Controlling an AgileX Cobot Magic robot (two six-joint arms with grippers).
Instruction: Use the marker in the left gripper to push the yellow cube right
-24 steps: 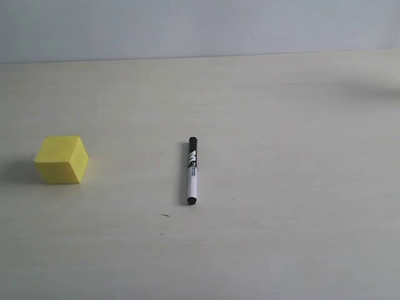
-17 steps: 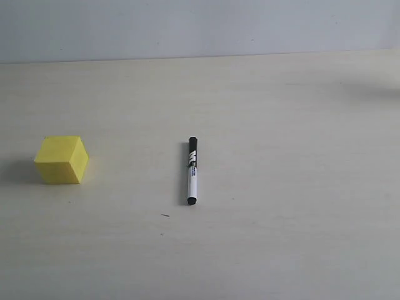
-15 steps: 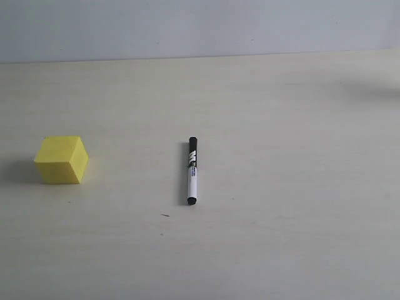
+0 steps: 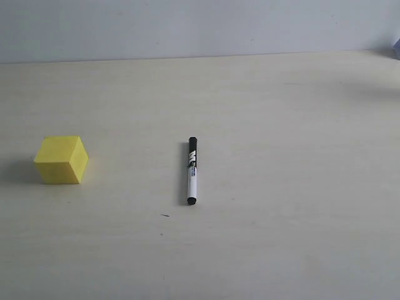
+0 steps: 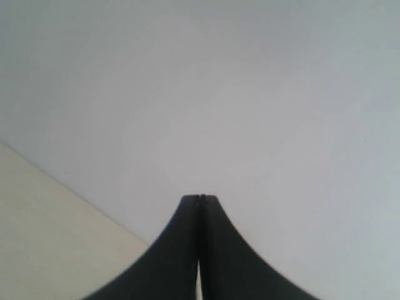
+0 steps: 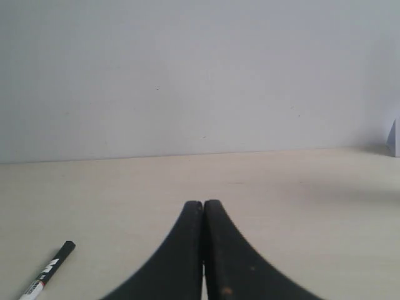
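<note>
On table [image 4: 281, 250]: one marker [image 4: 192, 170] | one yellow cube [image 4: 61, 160] | well apart

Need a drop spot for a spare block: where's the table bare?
Bare: between the yellow cube and the marker; most of the table right of the marker; behind both, up to the wall. Nowhere crowded.

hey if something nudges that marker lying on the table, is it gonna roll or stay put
The marker looks round and slim, lying flat on the smooth table, so a sideways nudge would probably roll it. Its straight barrel suggests it is stiff. Being so thin, it is likely light.
</note>
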